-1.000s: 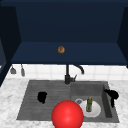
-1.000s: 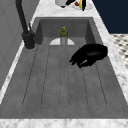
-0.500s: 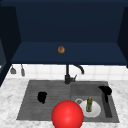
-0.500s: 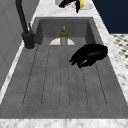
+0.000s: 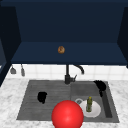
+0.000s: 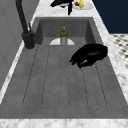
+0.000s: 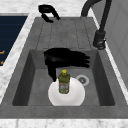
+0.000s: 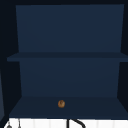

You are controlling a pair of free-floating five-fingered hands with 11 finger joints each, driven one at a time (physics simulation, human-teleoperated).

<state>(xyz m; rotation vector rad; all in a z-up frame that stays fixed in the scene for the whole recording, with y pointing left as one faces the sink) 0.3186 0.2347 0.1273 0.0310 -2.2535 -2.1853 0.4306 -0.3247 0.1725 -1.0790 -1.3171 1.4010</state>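
Right hand [image 5: 100,85] hovers over sink basin [image 7: 37,82] near its back right corner, fingers relaxed, loosely spread, holding nothing. Green bottle [image 7: 64,81] upright on white plate [image 7: 75,96] in basin, just below hand, apart. Left hand [image 5: 42,96] over ribbed drainboard [image 6: 50,82], fingers loosely curled, empty.

Left hand [image 5: 42,97] hangs low at the left, palm down, fingers loosely curled and holding nothing; the left side view shows it [image 6: 89,55] with fingertips drooping. Right hand [image 5: 100,85] is at the right rear, palm down, fingers stretched nearly flat, thumb hanging down, seen closer in the right side view [image 7: 65,59].
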